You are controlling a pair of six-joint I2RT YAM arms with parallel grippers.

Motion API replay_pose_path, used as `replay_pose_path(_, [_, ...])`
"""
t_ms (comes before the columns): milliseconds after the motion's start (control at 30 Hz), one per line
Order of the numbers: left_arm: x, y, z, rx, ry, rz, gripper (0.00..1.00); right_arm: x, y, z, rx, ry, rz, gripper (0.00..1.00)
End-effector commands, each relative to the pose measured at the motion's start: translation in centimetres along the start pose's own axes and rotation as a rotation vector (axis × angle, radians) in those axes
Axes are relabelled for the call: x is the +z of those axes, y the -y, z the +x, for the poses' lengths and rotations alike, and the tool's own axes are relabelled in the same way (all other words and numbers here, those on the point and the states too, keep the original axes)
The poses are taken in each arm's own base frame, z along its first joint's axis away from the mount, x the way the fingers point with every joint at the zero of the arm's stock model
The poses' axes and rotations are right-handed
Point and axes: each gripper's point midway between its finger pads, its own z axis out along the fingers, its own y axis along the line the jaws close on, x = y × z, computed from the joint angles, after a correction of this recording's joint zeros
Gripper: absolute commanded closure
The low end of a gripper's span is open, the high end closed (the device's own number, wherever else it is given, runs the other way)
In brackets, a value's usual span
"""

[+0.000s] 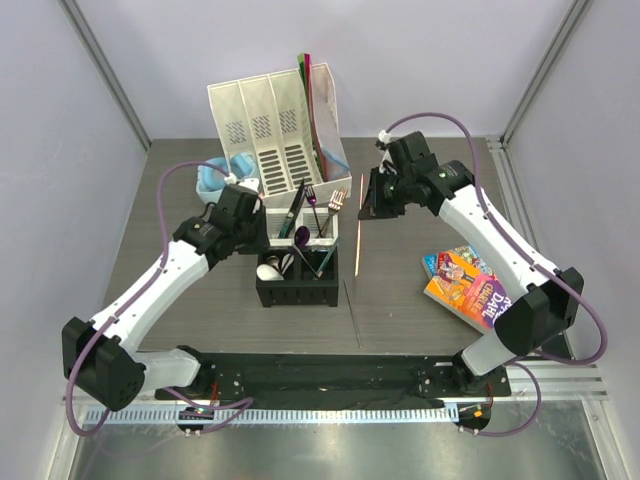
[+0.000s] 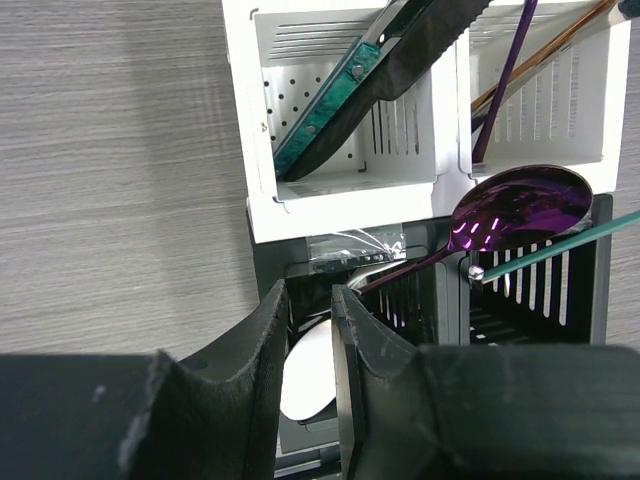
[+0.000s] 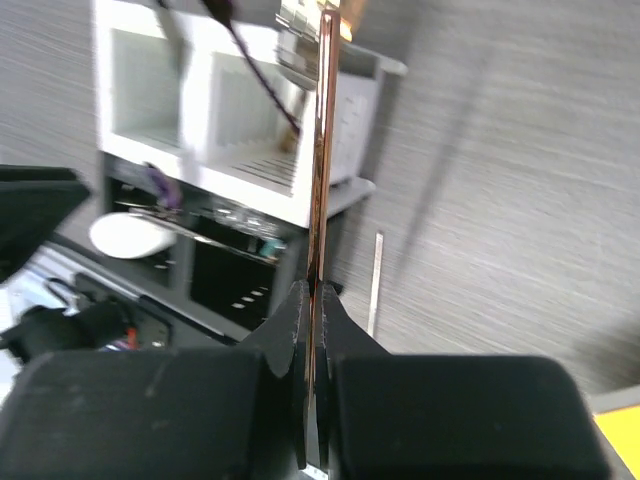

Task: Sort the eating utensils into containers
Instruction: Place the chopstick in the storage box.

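Observation:
The four-cell caddy (image 1: 297, 297) stands mid-table, white cells at the back, black cells in front. My left gripper (image 1: 258, 238) is at its left side. In the left wrist view its jaws (image 2: 308, 295) are above the bowl of a white soup spoon (image 2: 310, 370) in the left black cell. A purple spoon (image 2: 520, 205) leans in the same cell and a black knife (image 2: 350, 90) in a white one. Right of the caddy, my right gripper (image 1: 368, 210) is shut on a thin brown chopstick (image 1: 359, 240). In the right wrist view that chopstick (image 3: 322, 150) runs straight out from the jaws (image 3: 312, 295) past the caddy's corner (image 3: 250, 170).
A tall white file organiser (image 1: 265, 125) stands right behind the caddy, with a light blue basket (image 1: 215, 178) at its left. A colourful book (image 1: 465, 285) lies on the table at the right, beside the right arm.

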Motion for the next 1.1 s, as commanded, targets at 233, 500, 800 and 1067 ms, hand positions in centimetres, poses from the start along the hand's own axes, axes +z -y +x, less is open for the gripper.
replay_pose_path(233, [-1.0,-0.2,-0.8,0.052,0.072,0.02,0.74,-1.2,-9.5,-4.1,-0.123,0.228,-0.229,0.99])
replay_pose_path(500, [-1.7,-0.8,-0.6,0.075,0.087,0.003,0.74,2.8,-10.8,-3.8,-0.253,0.314,-0.262,0.99])
replay_pose_path(800, [-1.9,-1.1,0.6,0.082,0.064,0.008,0.74,6.2,-9.9,-1.9,-0.324,0.346,-0.297,0.99])
replay_pose_path(1067, [-1.2,-0.9,0.6,0.081,0.05,0.009,0.74,5.9,-9.3,1.0,-0.364,0.307,-0.33,0.99])
